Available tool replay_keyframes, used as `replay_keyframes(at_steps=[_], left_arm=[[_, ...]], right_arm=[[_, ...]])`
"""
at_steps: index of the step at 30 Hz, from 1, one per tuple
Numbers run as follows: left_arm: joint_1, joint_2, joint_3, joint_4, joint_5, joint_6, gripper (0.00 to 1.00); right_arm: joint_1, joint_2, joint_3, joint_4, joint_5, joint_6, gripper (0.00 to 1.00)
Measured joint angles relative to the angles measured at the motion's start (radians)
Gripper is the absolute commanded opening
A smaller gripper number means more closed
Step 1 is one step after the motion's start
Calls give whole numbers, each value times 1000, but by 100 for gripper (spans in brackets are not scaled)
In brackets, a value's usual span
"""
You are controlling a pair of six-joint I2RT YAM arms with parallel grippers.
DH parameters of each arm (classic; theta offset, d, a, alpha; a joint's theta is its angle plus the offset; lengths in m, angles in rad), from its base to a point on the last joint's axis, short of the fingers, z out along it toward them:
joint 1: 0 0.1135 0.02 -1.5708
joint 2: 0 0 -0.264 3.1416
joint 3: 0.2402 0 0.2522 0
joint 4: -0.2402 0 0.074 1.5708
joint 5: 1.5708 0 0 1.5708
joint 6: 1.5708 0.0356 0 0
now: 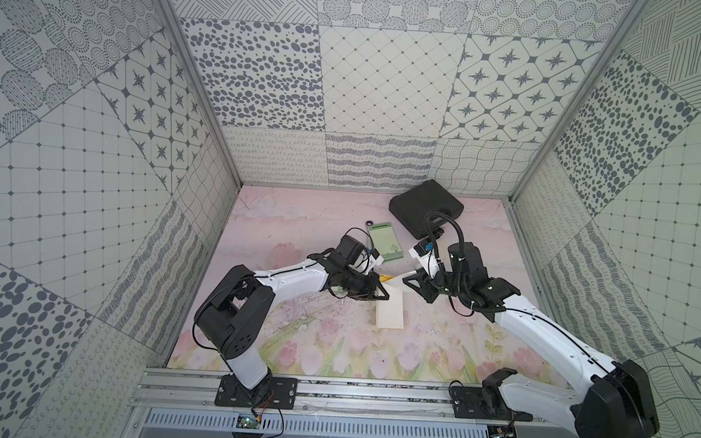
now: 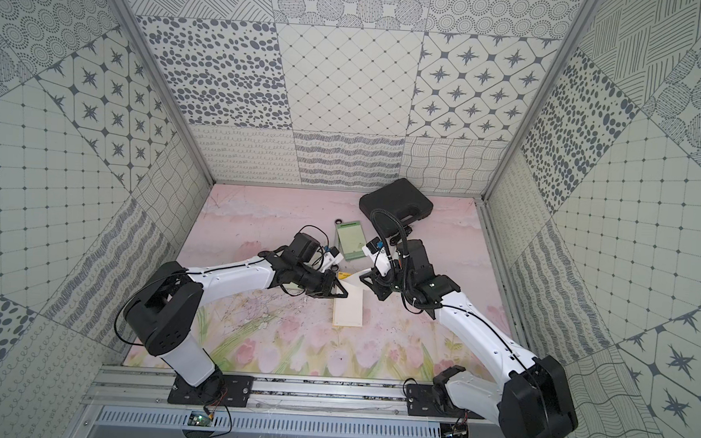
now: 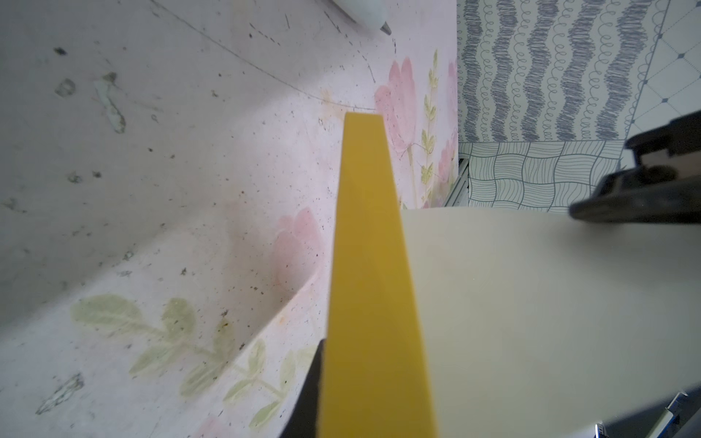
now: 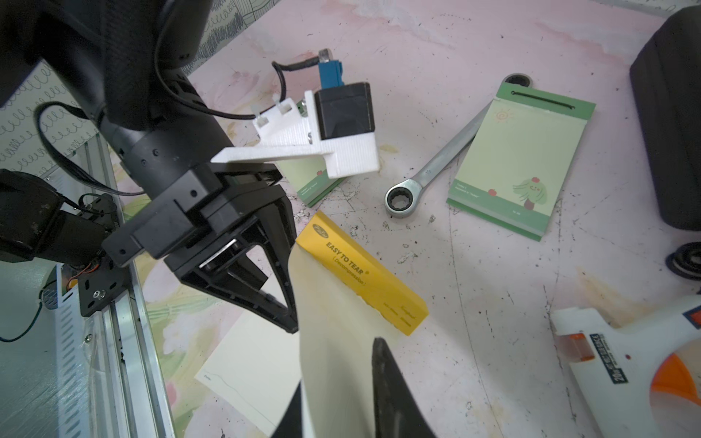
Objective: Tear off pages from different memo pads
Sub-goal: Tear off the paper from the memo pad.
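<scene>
The cream-white memo pad has a yellow top band that is held above the table mat. My left gripper is shut on one end of that band and shows in both top views. A cream page curls up from the band, and my right gripper is shut on its free end. A flat cream sheet lies under it; I cannot tell whether it is the pad's body or a loose page. One green memo pad lies flat beyond. Another green pad is half hidden under the left wrist.
A ratchet wrench lies between the two green pads. A black case stands at the back right. A white and orange glue gun lies close to the right arm. The metal rail runs along the front edge.
</scene>
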Motion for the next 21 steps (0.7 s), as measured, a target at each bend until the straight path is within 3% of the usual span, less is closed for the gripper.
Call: replay_keyframes(at_steps=[4,21], left_arm=[[0,0,10,-6,5,1,0],[0,-31,-33,17,35,-1,0]], right_arm=[[0,0,-1,5,-28,-9,0],[-65,-2,-50,50,-76,44,0]])
